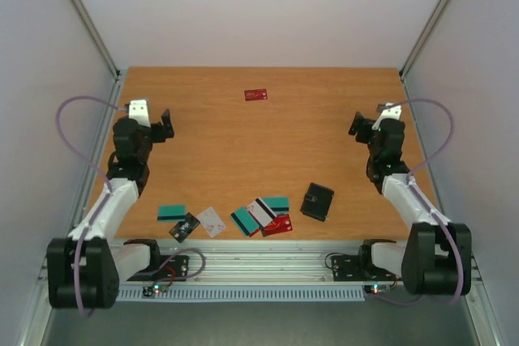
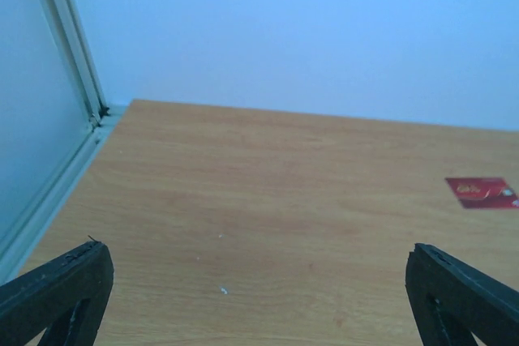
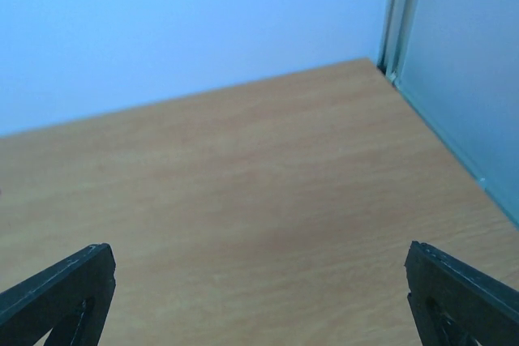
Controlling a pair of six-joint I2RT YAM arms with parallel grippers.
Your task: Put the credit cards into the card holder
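I see the left gripper (image 1: pixel 162 126) and the right gripper (image 1: pixel 361 125) both spread wide above the wooden table (image 1: pixel 259 143), each close to a side wall (image 1: pixel 49 79), with one red card (image 1: pixel 256 95) ahead and to the right of the left gripper, and the other credit cards (image 1: pixel 245 221) and the black card holder (image 1: pixel 317 201) behind both, the holder nearer to the right gripper

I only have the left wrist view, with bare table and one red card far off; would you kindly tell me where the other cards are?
Observer: They lie along the near edge of the table: a teal card, a black card, a white card, then an overlapping pile.
Operator: And the card holder?
Observer: The card holder lies just right of that pile, apart from it.
Operator: Is the right gripper free?
Observer: Yes, the right gripper is open and empty.
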